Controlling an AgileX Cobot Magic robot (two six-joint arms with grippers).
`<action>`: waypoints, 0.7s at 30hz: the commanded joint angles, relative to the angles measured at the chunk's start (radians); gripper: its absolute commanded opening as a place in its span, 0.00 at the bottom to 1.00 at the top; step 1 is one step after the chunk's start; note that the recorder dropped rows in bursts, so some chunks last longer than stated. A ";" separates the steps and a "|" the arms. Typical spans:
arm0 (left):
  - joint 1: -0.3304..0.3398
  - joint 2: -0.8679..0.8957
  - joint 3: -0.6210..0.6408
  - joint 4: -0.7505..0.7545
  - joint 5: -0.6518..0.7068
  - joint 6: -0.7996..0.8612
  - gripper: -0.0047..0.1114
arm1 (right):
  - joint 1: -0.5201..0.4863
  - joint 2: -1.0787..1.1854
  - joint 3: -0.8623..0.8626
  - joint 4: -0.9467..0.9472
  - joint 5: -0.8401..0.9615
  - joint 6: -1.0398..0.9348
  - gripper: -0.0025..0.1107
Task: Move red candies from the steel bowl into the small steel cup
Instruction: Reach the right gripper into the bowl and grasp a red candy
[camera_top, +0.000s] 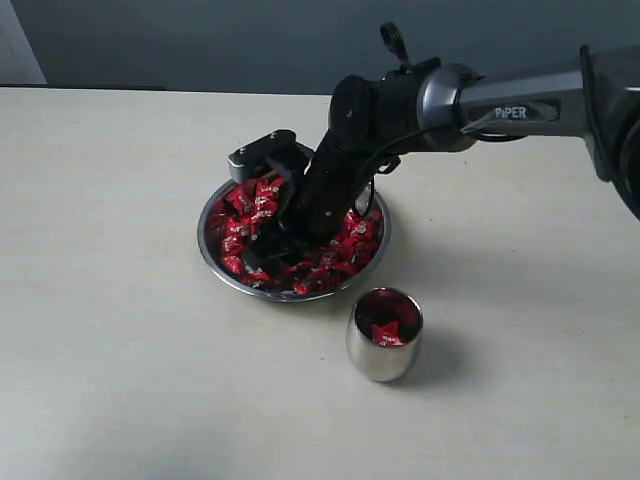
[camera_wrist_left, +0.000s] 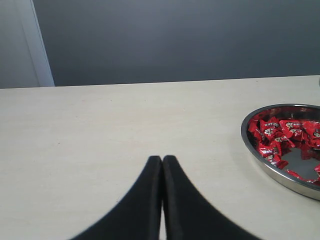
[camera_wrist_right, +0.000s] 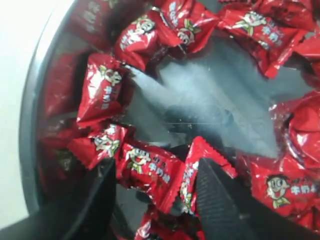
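The steel bowl (camera_top: 214, 262) sits mid-table, full of red candies (camera_top: 352, 243). My right gripper (camera_top: 272, 243) reaches down into it, its tips among the candies. In the right wrist view the right gripper (camera_wrist_right: 156, 175) stands open, its two black fingers (camera_wrist_right: 215, 197) wide apart, with a red candy (camera_wrist_right: 150, 167) lying between them on the bowl floor (camera_wrist_right: 200, 107). The small steel cup (camera_top: 384, 335) stands in front of the bowl, with red candies (camera_top: 386, 330) inside. My left gripper (camera_wrist_left: 162, 162) is shut and empty over bare table, left of the bowl (camera_wrist_left: 250, 145).
The pale table (camera_top: 120, 350) stretches all round the bowl and cup. A dark wall (camera_wrist_left: 175, 40) rises beyond the table's far edge. The right arm (camera_top: 520, 105) comes in from the right above the table.
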 joint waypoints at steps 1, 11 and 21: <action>-0.006 -0.005 0.002 -0.002 -0.004 -0.002 0.04 | -0.004 0.024 -0.013 0.008 0.010 -0.009 0.45; -0.006 -0.005 0.002 -0.002 -0.004 -0.002 0.04 | -0.004 0.048 -0.013 -0.016 0.008 -0.007 0.22; -0.006 -0.005 0.002 -0.002 -0.004 -0.002 0.04 | -0.004 0.030 -0.013 -0.035 0.015 -0.007 0.03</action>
